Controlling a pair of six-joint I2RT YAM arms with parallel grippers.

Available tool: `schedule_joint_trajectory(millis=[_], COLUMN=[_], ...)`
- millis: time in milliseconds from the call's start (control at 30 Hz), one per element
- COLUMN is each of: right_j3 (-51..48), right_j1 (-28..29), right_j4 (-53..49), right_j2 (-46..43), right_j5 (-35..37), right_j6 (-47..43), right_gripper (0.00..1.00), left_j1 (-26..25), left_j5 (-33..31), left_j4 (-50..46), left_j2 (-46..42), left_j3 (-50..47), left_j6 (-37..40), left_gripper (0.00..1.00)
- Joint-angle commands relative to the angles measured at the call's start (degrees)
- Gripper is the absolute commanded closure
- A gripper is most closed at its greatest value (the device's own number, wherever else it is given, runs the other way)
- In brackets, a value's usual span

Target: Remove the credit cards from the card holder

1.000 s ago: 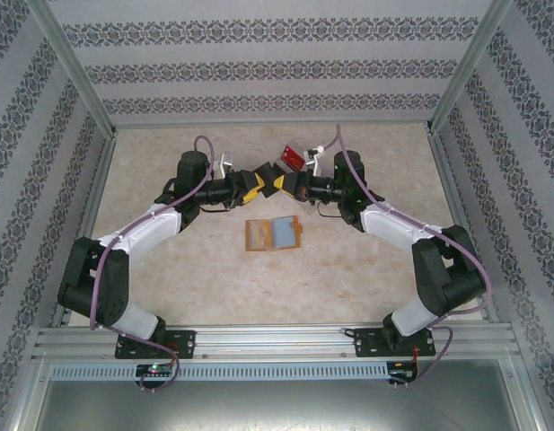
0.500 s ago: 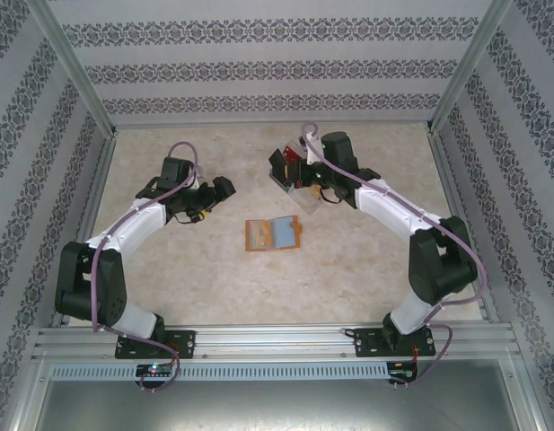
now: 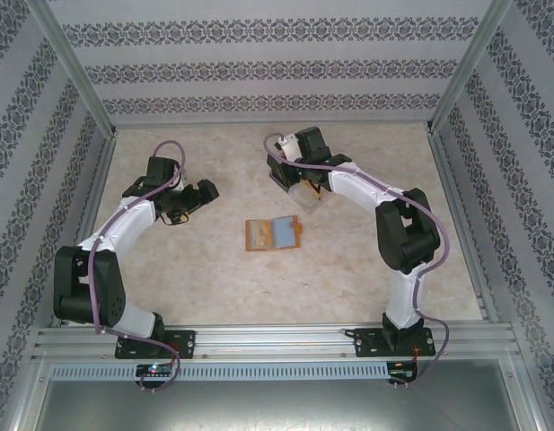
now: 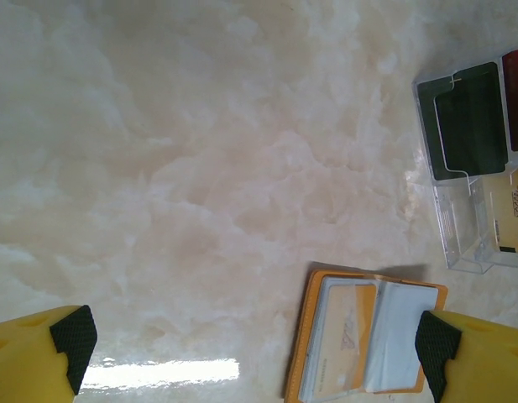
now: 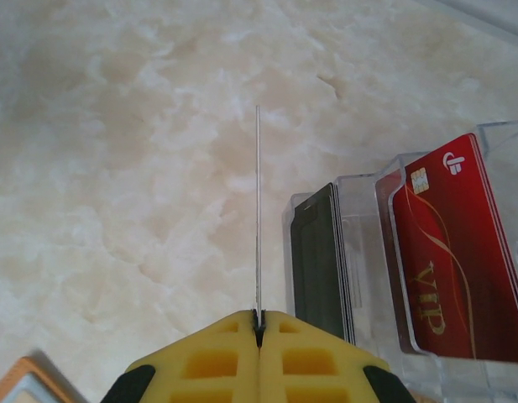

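- The wallet (image 3: 273, 234) lies open and flat near the middle of the table (image 3: 366, 278), nearer the front edge than anything else. My left wrist view shows a pale card (image 4: 342, 323) tucked in one of its pockets, which is too small to make out from above.
- My left gripper (image 3: 205, 191) hangs left of the wallet, toward the table's left edge. Its fingers (image 4: 72, 336) are spread wide with nothing between them.
- Farther back, right of centre, stands the clear tray (image 3: 305, 197). From above its contents blur. My right wrist view shows a dark card (image 5: 317, 260) and a red card (image 5: 456, 252) standing in neighbouring slots.
- My right gripper (image 5: 259, 323) sits by the tray's left end, toward the far edge. Its fingers are pressed together, pinching a thin card (image 5: 258, 210) seen edge-on. I cannot tell its colour.
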Motion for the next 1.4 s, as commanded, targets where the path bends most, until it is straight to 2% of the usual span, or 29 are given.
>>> schedule_joint_trajectory(millis=[0,333,1133,1267,1367], right_j3=[3.2,3.7,5.25,5.54,4.89], right_j1=[0.29,-0.55,-1.28,-1.28,-1.26], right_j4=[-0.93,-1.2,-2.32,-2.45,-2.27], right_j2=[2.39,5.12,8.24,8.71,7.74], right_j5=[1.79,3.84,5.3,4.96,4.96], right_j6=[-3.45,-4.35,-6.71,-6.55,-6.03], right_gripper=[1.0,1.0,1.0,0.93,0.8], left_j1=[0.58,0.57,0.62,0.63,0.57], left_j5=[-0.15,2.72,5.21,5.27,5.41], left_j4=[-1.23,0.19,0.39,0.27,-0.03], left_j2=[0.35,3.74,3.85,3.9,3.85], left_j3=[1.09,1.47,1.39,1.37,1.43], left_j6=[2.38,1.45,1.46,1.42,1.48], left_gripper=[0.01,0.01,0.01,0.01,0.01])
